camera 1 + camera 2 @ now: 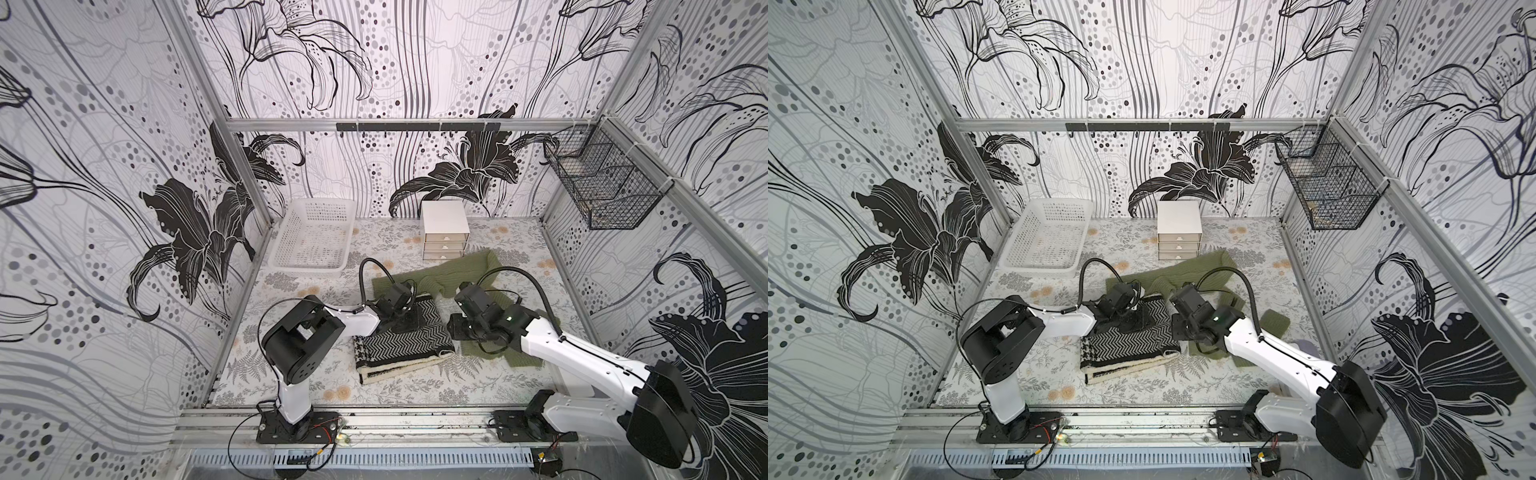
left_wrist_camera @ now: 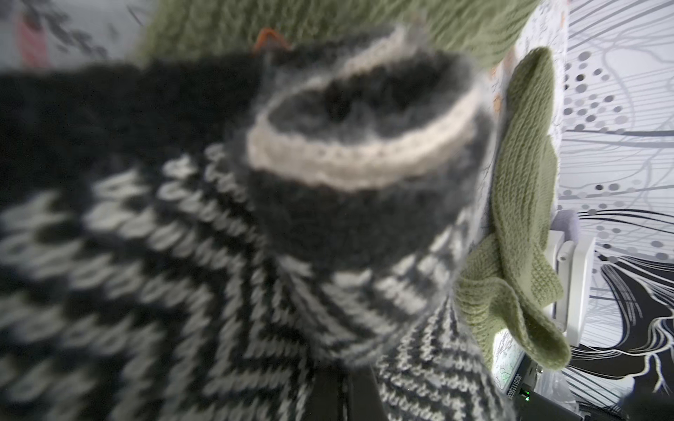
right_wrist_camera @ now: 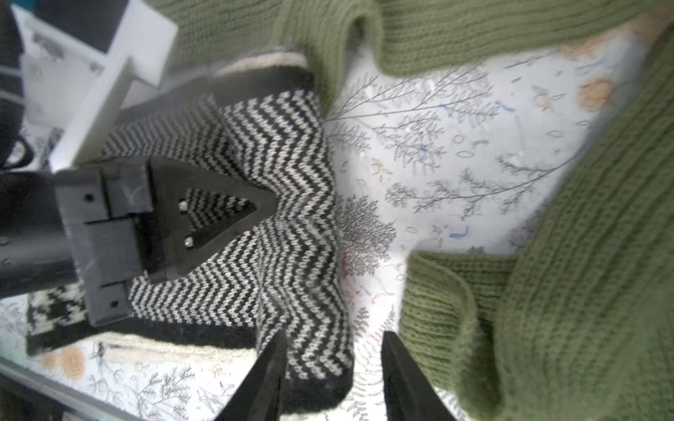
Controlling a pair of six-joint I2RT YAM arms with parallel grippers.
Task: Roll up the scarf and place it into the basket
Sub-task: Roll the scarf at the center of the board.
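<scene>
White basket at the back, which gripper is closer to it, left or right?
Left. The left gripper pinches the black-and-white scarf in front of the basket; the right gripper sits open at the scarf's other end, farther away.

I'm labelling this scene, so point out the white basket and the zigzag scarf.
white basket [image 1: 285, 232]: in a top view, on its perforated left wall.
zigzag scarf [image 1: 405, 344]: in a top view, on the chevron panel's middle.
</scene>
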